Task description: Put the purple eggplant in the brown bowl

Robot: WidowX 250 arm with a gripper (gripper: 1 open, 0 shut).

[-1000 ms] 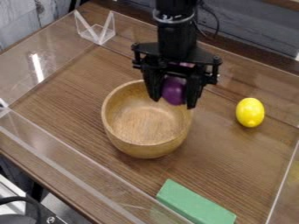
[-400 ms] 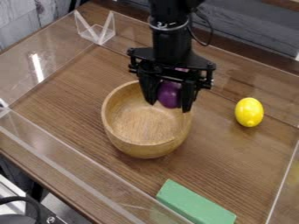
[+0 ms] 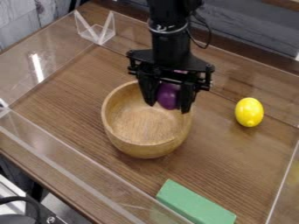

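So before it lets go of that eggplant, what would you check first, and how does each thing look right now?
1. Gripper shut on the purple eggplant: ok.
2. Eggplant above the brown bowl, over its far rim: ok, though near the edge.
3. Bowl upright on the table: ok.
4. Bowl interior free of other things: ok.
5. Yellow lemon and green block apart from the bowl: ok.
6. Eggplant low enough to drop without bouncing out: cannot tell.
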